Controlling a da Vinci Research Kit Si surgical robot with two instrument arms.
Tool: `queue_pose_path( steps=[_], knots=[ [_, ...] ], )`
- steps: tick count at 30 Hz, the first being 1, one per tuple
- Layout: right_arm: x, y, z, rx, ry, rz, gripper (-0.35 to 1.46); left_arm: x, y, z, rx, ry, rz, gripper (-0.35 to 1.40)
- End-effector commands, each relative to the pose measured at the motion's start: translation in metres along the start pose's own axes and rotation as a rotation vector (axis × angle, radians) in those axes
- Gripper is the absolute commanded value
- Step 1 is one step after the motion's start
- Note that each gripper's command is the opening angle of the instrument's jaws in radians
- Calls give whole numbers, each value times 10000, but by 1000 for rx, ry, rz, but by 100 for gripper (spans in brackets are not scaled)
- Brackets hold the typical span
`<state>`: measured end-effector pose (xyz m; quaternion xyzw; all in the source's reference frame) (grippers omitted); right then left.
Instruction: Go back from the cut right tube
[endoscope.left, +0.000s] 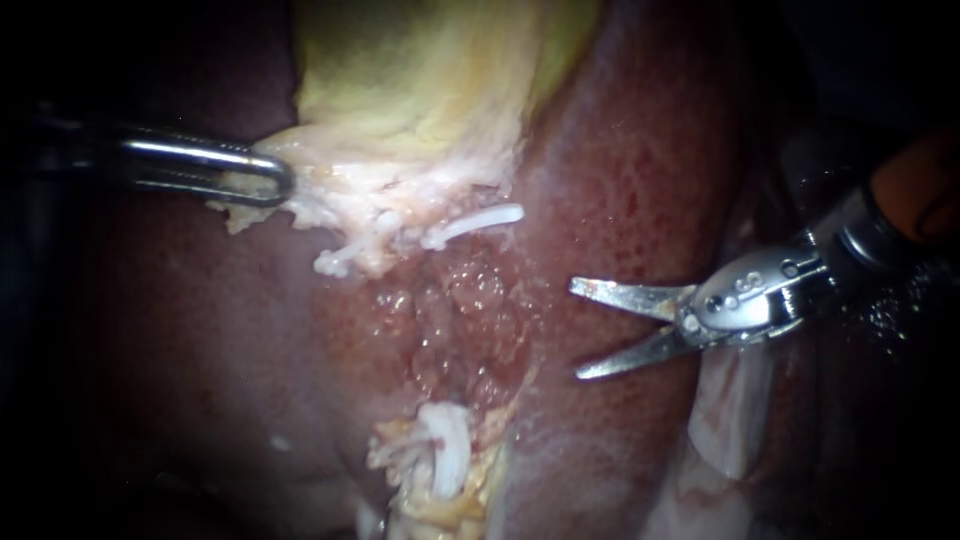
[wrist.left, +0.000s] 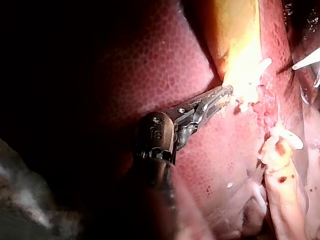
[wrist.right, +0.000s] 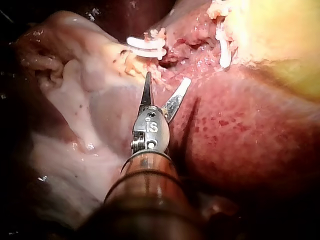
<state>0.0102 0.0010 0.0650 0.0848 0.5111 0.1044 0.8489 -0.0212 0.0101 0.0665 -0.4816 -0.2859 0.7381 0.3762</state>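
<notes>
My right instrument (endoscope.left: 576, 330) comes in from the right with two thin blades standing open. They hang over the liver (endoscope.left: 640, 180), a little to the right of the raw bed and touching nothing. A white clip (endoscope.left: 480, 220) sits on a cut stump under the gallbladder (endoscope.left: 420, 80). Another white clip (endoscope.left: 450, 460) wraps the lower stump. My left instrument (endoscope.left: 270, 178) is shut on the pale edge of the gallbladder. In the right wrist view the open blades (wrist.right: 167, 77) lie short of the clips (wrist.right: 147, 47). In the left wrist view the left instrument's jaws (wrist.left: 220, 97) grip the pale tissue.
Dark red liver surrounds the raw, wet bed (endoscope.left: 460, 320) between the two stumps. Pale, glistening tissue (endoscope.left: 730, 410) lies below my right instrument's shaft. A smaller white clip (endoscope.left: 335, 262) hangs at the gallbladder's lower fringe.
</notes>
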Motion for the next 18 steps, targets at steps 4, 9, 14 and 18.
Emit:
queue_pose_path(
  steps=[4, 9, 14, 18],
  knots=[
    [0, 1, -3, 2, 1, 0, 145, -11, -2, 17, -10, -6, 4, -35],
    [0, 2, -4, 2, 1, 1, 145, -18, -2, 30, -24, -9, -1, -35],
    [1, 2, -5, 3, 1, 2, 145, -18, -1, 30, -24, -9, -2, -35],
    [0, 2, -2, 33, 1, 6, 145, -15, 0, 25, -27, -10, -3, -35]
  ],
)
